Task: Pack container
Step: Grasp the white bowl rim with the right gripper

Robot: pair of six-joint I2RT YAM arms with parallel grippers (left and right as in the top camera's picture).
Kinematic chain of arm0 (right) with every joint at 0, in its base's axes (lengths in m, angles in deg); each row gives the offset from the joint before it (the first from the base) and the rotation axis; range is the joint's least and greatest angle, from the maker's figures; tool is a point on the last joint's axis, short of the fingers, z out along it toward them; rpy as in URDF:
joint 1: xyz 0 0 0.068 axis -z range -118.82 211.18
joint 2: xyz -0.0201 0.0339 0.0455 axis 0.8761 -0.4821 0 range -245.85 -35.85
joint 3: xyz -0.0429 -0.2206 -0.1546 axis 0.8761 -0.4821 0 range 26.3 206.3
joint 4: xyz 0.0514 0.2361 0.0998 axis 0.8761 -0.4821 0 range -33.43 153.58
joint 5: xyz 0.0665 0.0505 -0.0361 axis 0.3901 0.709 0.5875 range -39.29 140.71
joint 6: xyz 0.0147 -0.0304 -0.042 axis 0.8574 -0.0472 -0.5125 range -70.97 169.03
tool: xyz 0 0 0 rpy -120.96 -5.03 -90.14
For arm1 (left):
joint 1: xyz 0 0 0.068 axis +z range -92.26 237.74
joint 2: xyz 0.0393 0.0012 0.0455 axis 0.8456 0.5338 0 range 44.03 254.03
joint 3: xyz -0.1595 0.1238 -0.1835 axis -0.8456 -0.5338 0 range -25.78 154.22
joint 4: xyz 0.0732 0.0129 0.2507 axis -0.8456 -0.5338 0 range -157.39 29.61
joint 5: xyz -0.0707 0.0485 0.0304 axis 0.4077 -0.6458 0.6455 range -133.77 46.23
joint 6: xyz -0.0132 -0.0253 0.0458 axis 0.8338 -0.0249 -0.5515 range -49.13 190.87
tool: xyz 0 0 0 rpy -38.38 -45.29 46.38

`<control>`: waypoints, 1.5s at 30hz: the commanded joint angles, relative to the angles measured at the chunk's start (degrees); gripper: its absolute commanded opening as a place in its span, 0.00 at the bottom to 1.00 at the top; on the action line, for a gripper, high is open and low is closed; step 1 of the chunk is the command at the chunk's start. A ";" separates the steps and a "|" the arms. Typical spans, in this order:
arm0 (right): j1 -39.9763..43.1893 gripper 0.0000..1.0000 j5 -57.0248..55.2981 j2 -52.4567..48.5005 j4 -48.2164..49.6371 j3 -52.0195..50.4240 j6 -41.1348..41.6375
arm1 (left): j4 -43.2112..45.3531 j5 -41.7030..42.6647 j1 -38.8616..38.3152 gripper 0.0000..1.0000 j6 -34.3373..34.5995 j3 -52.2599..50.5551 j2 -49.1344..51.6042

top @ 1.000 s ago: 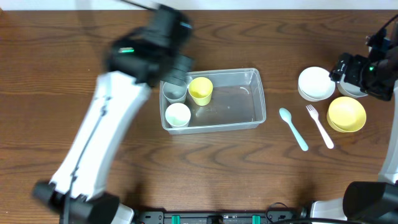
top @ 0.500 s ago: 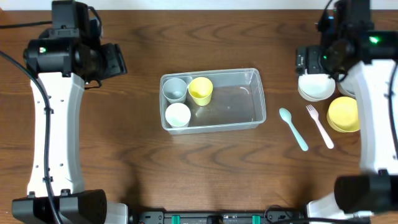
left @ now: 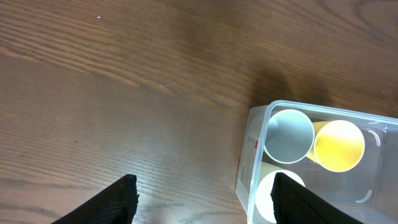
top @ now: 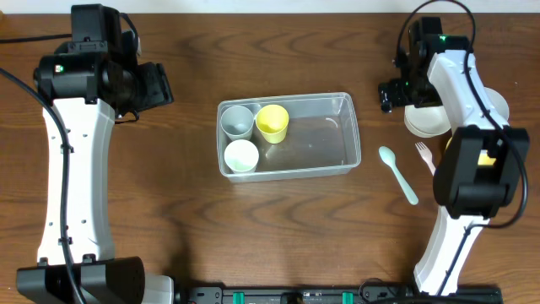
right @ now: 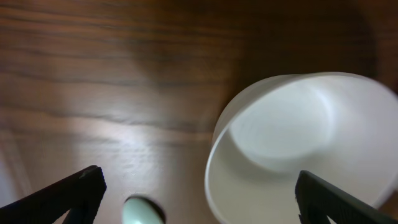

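**Inspector:** Where is the container [top: 325,139]?

**Onlooker:** Mid-table, with three cups [top: 241,155] at its left end and the rest bare.

**Inspector:** And the pincers?

**Onlooker:** Both are spread and empty. The left gripper [left: 205,190] is off to the tub's left. The right gripper [right: 199,193] is beside the white bowl [right: 292,149].

**Inspector:** Any risk?

**Onlooker:** The bowl sits off-centre between the fingers. I'd judge a closing grip may tip it or shove it.

**Inspector:** What has changed?

**Onlooker:** Half a second ago the right wrist sat above the bowls. The left arm has moved back from over the tub.

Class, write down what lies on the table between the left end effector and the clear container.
Nothing does: only bare wooden table separates the left end effector from the container, as the left wrist view shows most plainly.
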 commanded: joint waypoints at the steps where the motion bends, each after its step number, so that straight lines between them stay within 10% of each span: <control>1: 1.27 0.96 -0.76 -2.69 0.24 0.13 0.24 | -0.13 0.17 0.24 0.70 0.96 -0.35 0.35; 16: 1.60 0.49 0.74 -7.32 -0.24 0.09 2.38 | -0.15 0.17 0.24 0.70 1.16 -0.39 0.35; 22: 1.60 0.08 0.68 -6.73 -0.22 0.11 3.13 | -0.20 0.17 0.24 0.70 1.16 -0.39 0.35; 45: -5.44 0.01 5.79 6.19 -18.36 22.53 1.75 | -1.42 0.15 0.24 0.70 1.11 -0.39 0.35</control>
